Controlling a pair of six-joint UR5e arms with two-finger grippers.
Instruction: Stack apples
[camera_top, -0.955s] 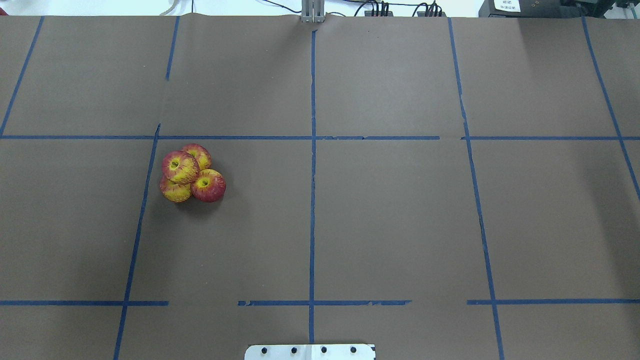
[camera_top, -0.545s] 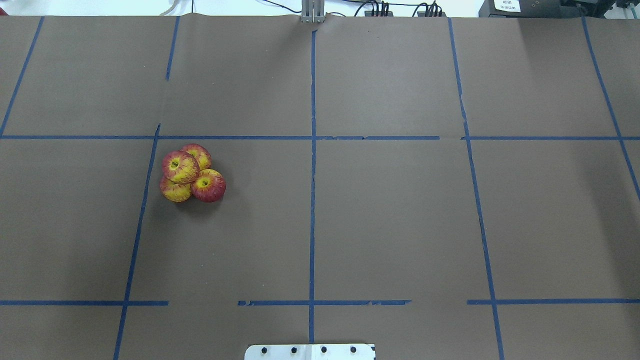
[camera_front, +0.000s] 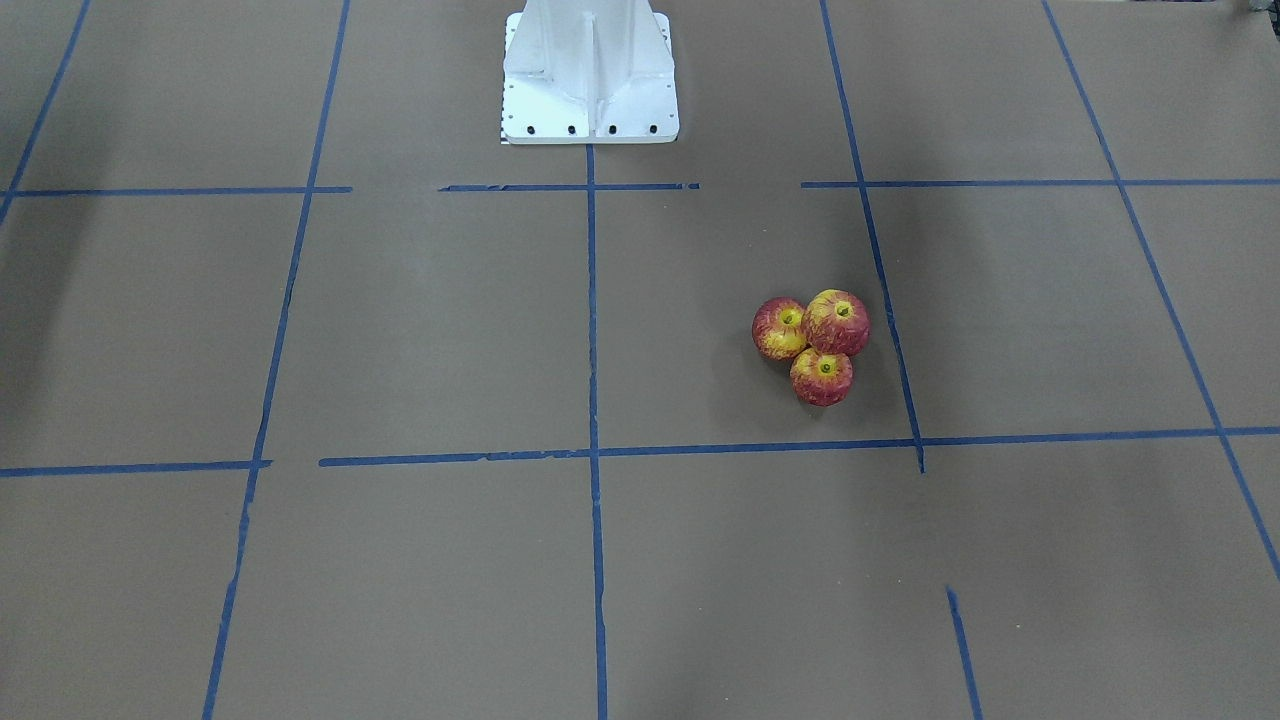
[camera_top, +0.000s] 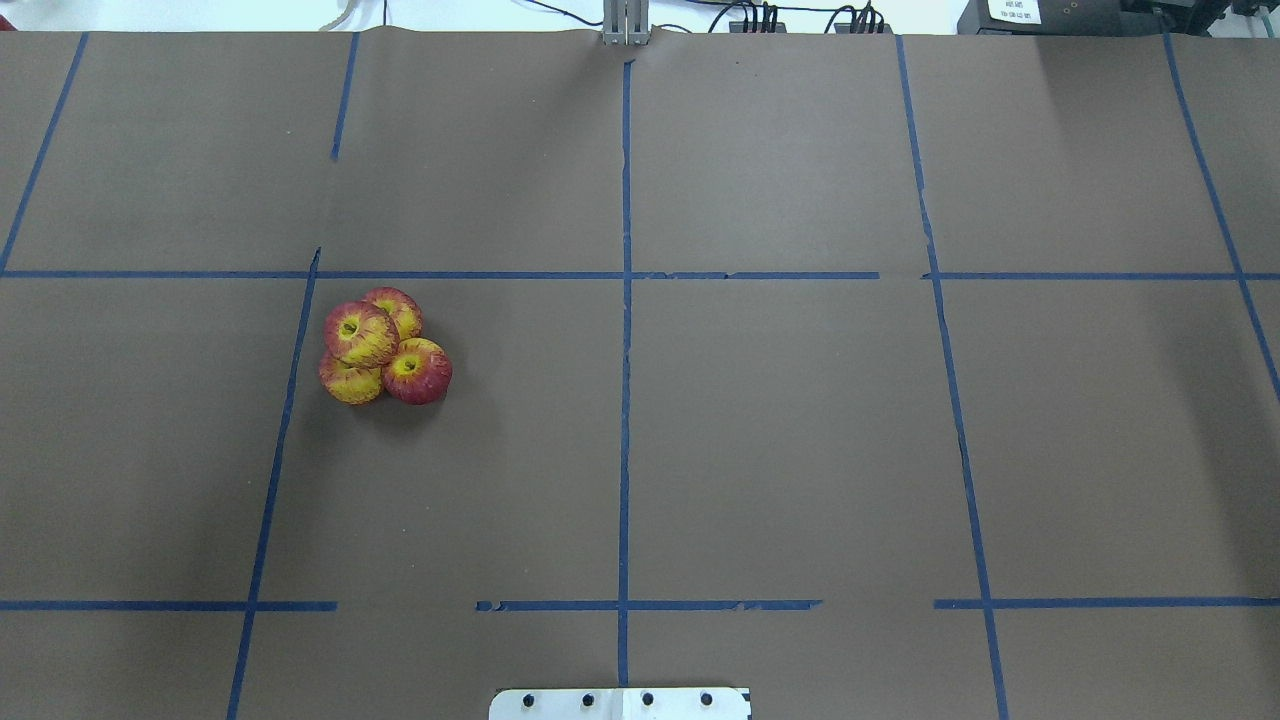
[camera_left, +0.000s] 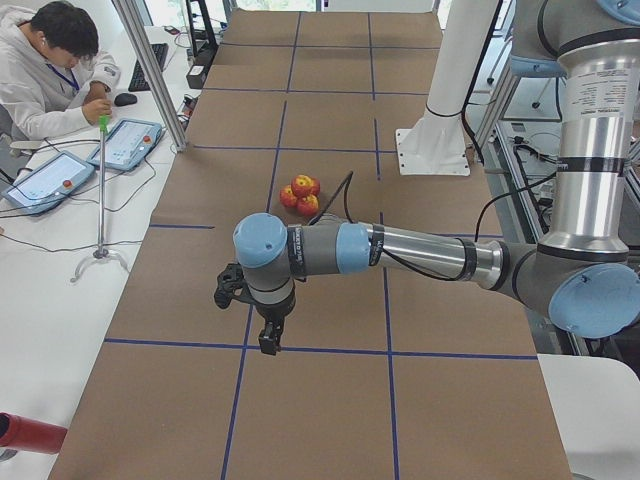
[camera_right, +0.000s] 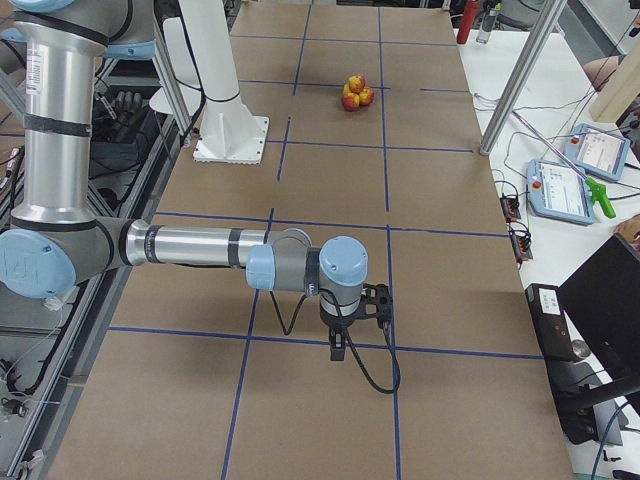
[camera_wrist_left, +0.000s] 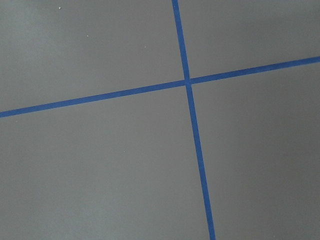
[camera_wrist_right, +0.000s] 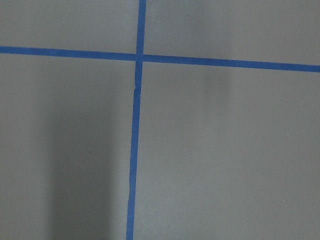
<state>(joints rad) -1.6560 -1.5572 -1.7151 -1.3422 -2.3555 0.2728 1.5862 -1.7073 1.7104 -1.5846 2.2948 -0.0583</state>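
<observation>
Four small red-and-yellow apples (camera_top: 417, 371) sit in a tight cluster on the brown table, left of centre in the overhead view. One apple (camera_top: 360, 333) rests on top of the other three. The front-facing view shows three of the apples (camera_front: 822, 376); the fourth is hidden behind them. The cluster also shows in the exterior left view (camera_left: 301, 193) and the exterior right view (camera_right: 354, 92). My left gripper (camera_left: 268, 343) hangs over the table's left end, far from the apples. My right gripper (camera_right: 338, 350) hangs over the right end. I cannot tell whether either gripper is open or shut. Both wrist views show only table and tape.
Blue tape lines (camera_top: 625, 330) divide the brown table into squares. The white robot base (camera_front: 590, 80) stands at the middle of the robot's side. A seated operator (camera_left: 50, 70), tablets (camera_left: 128, 143) and a metal post (camera_left: 150, 70) are along the far side.
</observation>
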